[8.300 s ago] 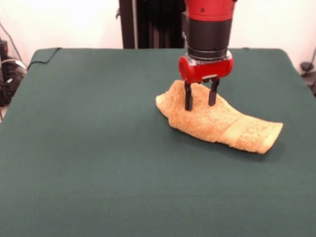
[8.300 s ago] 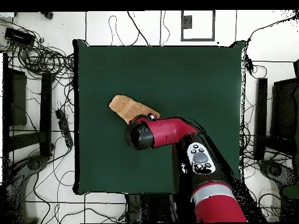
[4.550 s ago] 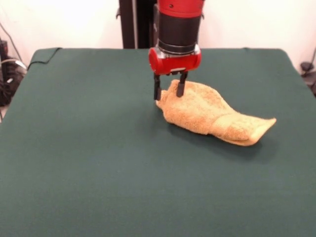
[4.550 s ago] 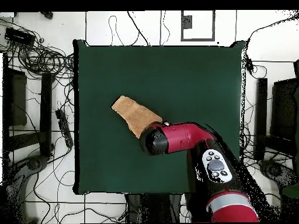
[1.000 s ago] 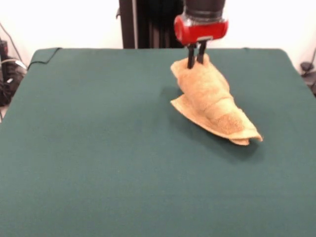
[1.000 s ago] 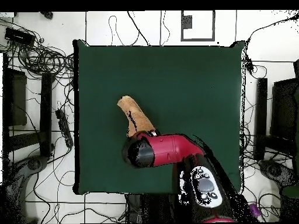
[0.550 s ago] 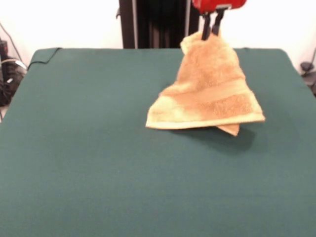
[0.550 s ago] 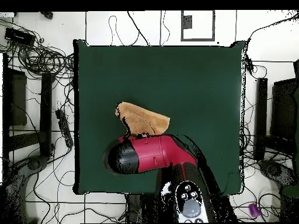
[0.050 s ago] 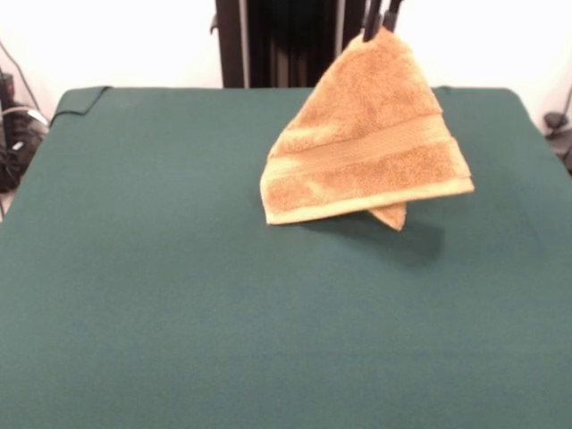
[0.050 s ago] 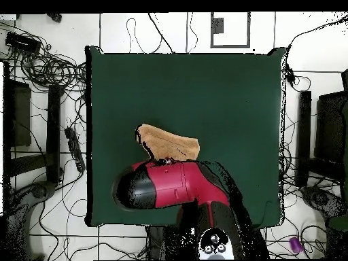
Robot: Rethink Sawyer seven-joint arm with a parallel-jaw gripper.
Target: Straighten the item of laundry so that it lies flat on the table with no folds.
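**Towel lifted by one corner**

The fingers (image 9: pixel 379 20) pinch the top corner of the towel (image 9: pixel 366 152). It hangs as a triangle above the far side of the bench (image 9: pixel 179 295), lower edge close to the cloth. If released now, it probably collapses into new folds.

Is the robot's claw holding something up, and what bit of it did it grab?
Yes. The claw pinches the orange towel by its top corner. The towel hangs down from there in a triangle over the green table.
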